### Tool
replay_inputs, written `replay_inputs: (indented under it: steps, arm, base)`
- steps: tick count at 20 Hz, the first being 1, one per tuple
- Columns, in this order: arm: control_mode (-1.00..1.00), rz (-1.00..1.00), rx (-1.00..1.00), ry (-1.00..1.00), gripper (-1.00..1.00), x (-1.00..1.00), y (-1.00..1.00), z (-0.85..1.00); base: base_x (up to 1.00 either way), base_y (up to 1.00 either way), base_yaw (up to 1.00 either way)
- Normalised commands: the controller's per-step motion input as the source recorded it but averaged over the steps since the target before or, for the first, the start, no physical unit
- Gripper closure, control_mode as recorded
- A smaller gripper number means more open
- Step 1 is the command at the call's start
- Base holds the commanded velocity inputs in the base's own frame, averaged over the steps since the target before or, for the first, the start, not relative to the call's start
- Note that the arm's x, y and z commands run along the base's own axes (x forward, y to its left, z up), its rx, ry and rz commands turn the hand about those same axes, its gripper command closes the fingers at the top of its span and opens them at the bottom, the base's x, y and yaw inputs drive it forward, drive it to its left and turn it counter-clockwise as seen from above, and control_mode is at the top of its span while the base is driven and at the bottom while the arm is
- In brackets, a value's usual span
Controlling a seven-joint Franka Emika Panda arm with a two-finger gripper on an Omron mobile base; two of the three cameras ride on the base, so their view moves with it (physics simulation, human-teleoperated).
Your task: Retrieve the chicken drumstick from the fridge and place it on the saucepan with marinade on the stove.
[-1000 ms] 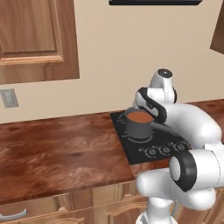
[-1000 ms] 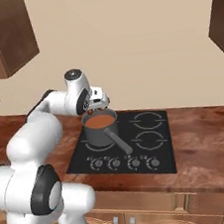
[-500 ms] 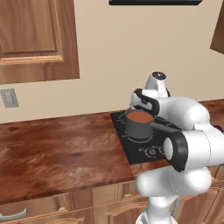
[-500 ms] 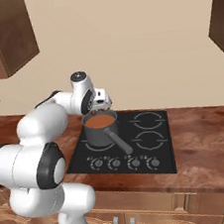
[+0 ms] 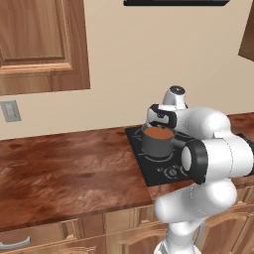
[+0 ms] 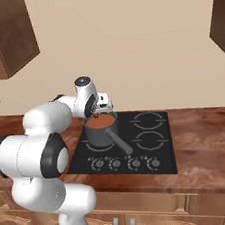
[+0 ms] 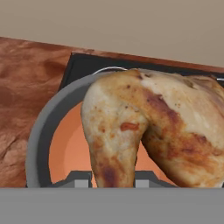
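Note:
In the hand view the golden-brown chicken drumstick [image 7: 148, 127] hangs just above the saucepan [image 7: 39, 131], with my gripper [image 7: 109, 181] shut on its narrow end. Orange-brown marinade [image 7: 68, 151] shows under the meat. The dark grey saucepan [image 5: 158, 144] stands on the left burner at the front of the black stove [image 5: 161, 171], its long handle [image 6: 119, 142] pointing toward the knobs. My gripper [image 6: 98, 112] hovers at the pan's far rim, over the marinade [image 6: 104, 121]. The fridge is out of view.
Brown wood-grain counter [image 5: 64, 168] runs left of the stove, and more counter [image 6: 204, 142] lies to its right. A row of knobs [image 6: 123, 163] lines the stove's front. Wall cabinets [image 5: 39, 44] hang above, and an outlet [image 5: 10, 110] sits on the wall.
The hand has crept a little sideways over the saucepan with the drumstick still in it. My elbow has swung up and farther from the cameras. The pan has not moved.

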Motion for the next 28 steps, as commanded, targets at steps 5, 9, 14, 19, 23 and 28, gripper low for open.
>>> replay_inputs:
  steps: [5, 9, 14, 19, 23, 28]
  arm:
    - [-1.00, 0.01, 0.00, 0.00, 1.00, 0.10, 0.00, -0.25]
    - [-1.00, 0.00, 0.00, 0.00, 1.00, 0.24, 0.00, -0.16]
    - [-1.00, 0.00, 0.00, 0.00, 1.00, 0.30, -0.01, -0.11]
    - [-1.00, 0.00, 0.00, 0.00, 1.00, 0.26, 0.00, -0.16]
    - [-1.00, 0.01, 0.00, 0.00, 1.00, 0.21, 0.00, -0.18]
    - [-1.00, 0.02, 0.00, -0.01, 1.00, -0.14, -0.03, -0.19]
  base:
    - [0.00, 0.00, 0.00]
    - [0.00, 0.00, 0.00]
    - [0.00, 0.00, 0.00]
    - [0.00, 0.00, 0.00]
    - [0.00, 0.00, 0.00]
    - [0.00, 0.00, 0.00]
